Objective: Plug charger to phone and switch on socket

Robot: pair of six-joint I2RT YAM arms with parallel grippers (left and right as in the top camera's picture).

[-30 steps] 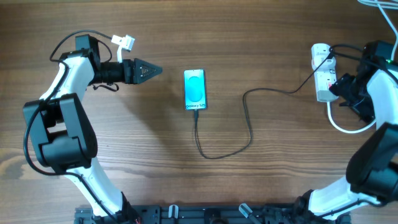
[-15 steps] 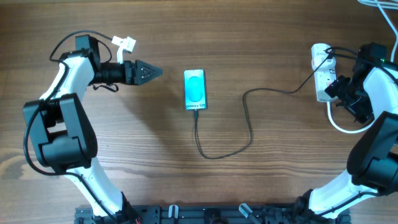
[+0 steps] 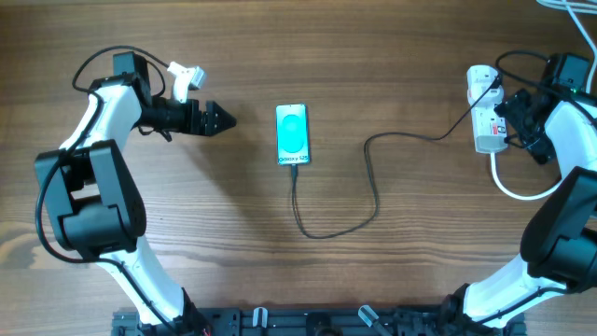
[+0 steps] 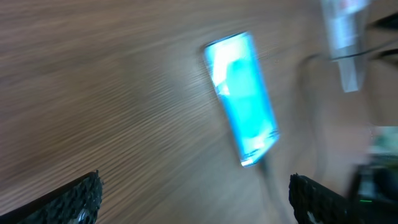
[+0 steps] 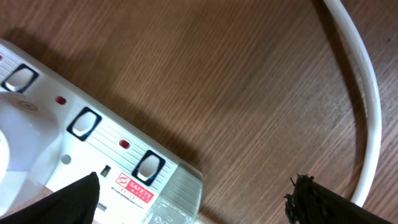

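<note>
Left of the phone (image 3: pixel 291 133), the left arm (image 3: pixel 89 117) has white shells, black joints and a looping black cable. The right arm (image 3: pixel 574 131) has the same.

A wooden table (image 3: pixel 224 271) fills the overhead view from edge to edge, mid-brown, its grain running left to right, with wavier, darker figure toward the near left corner. A dark rail (image 3: pixel 308 322) lies along the near edge. The light is soft and even, leaving only faint, blurred shadows on the wood.

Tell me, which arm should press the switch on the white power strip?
Right. The right gripper hangs open just beside the power strip. The left gripper is far off, on the other side of the phone.
</note>
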